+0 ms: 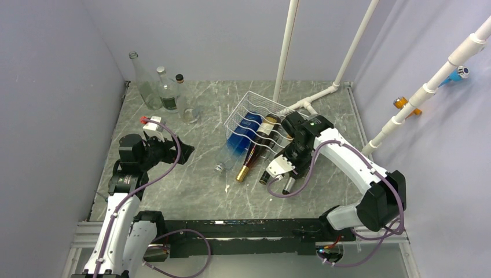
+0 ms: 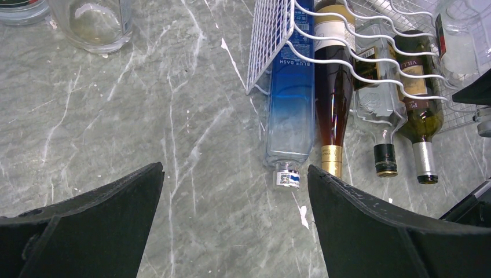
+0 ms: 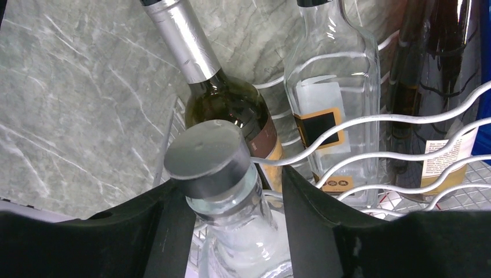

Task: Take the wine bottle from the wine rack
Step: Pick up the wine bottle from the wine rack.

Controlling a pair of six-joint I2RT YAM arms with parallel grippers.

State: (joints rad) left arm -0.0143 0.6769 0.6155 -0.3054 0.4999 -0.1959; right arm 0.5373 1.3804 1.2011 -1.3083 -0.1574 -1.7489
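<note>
1. Grey marble table, seen from above: the wine rack lies mid-table, with bottle necks sticking out towards the arms.
2. Only the right wrist view shows the right gripper straddling a clear bottle just below its grey cap, at the rack's edge. Whether the fingers pinch it, I cannot tell.
3. Left wrist view: the left gripper is spread wide, holding nothing, facing the blue bottle.

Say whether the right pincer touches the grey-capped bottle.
Cannot tell. Right wrist view: the right pincer straddles the neck of the grey-capped bottle, whose cap hides any contact.
</note>
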